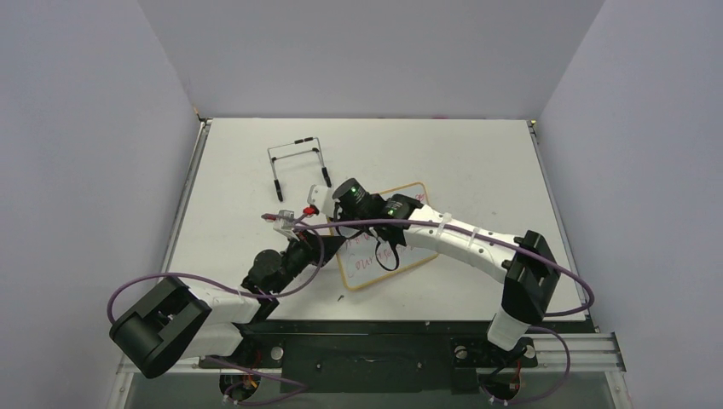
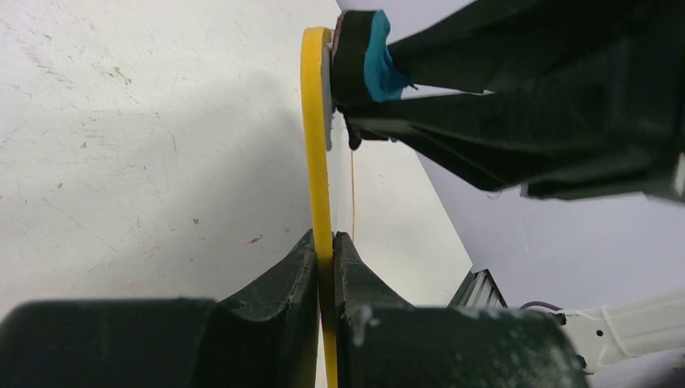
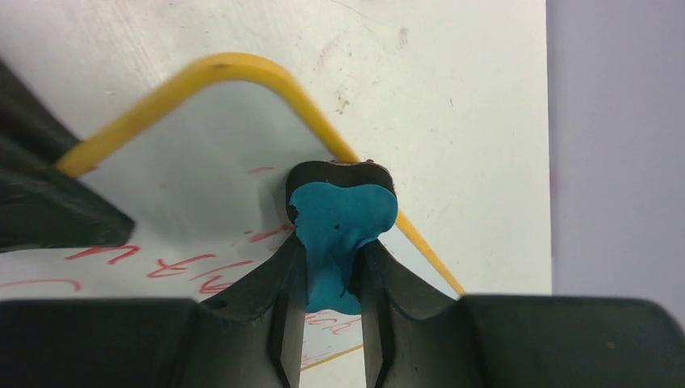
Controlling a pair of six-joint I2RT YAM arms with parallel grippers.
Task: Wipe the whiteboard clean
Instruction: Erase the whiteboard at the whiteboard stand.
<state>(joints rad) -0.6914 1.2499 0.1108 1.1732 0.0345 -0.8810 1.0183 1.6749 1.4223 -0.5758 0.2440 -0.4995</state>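
- The whiteboard, a small white rectangle with rounded corners and a thin yellow-tan frame, is held up off the pale grey table about mid-table. Both arms are reaching in over it.
- From the top camera its long axis runs from near-left to far-right, so it's skewed, not square to the table edge.
- The left gripper is clamped right on the frame. Its wrist cam sees the board edge-on, with one jaw on each face and no gap. I'd say it's just there to hold the board up and steady.
- The right gripper is closed on the little blue bone-shaped eraser, and the eraser's dark pad is pressed against the white face.
- The part that matters: the eraser is parked right by a rounded corner, just inside the frame. The red handwriting is all off to one side of it, to the left and back toward the fingers in the right wrist view.
- So my guess is the wipe has to go away from that corner and along the long axis, across the lines of text.
- Loads of red is left, so the erasing looks barely started.
- Only the right arm can actually wipe, because the left one is busy pinching the frame.
- The black wire easel stand is farther back, clear of the board.
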